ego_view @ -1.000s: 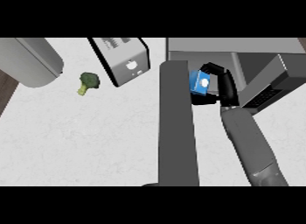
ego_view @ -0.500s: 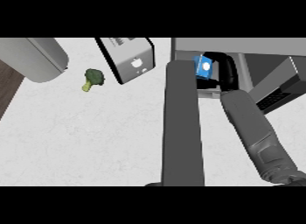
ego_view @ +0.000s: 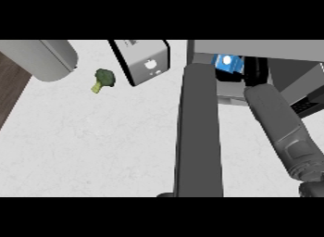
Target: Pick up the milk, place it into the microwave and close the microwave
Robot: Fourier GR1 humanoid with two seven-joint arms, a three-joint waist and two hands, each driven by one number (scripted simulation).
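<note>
The milk (ego_view: 227, 62) has travelled deeper toward the far right, and now sits inside the mouth of the microwave (ego_view: 260, 48), where a moment ago it hung just outside the opening. The carton shows as a blue and white patch at the far edge of the cavity, its long axis hard to judge from above. The right robot hand (ego_view: 256, 71) is curled round it from the right side, dark fingers hugging the carton, so the milk lies just left of that hand and touching it. The open microwave door runs up beside it, and the left robot hand is not at the opening; I cannot tell its fingers. The microwave door (ego_view: 315, 95) stands open at the left of the opening. On the table (ego_view: 90, 139), a toaster (ego_view: 146, 62) and broccoli (ego_view: 103, 79) lie well apart to the left.
</note>
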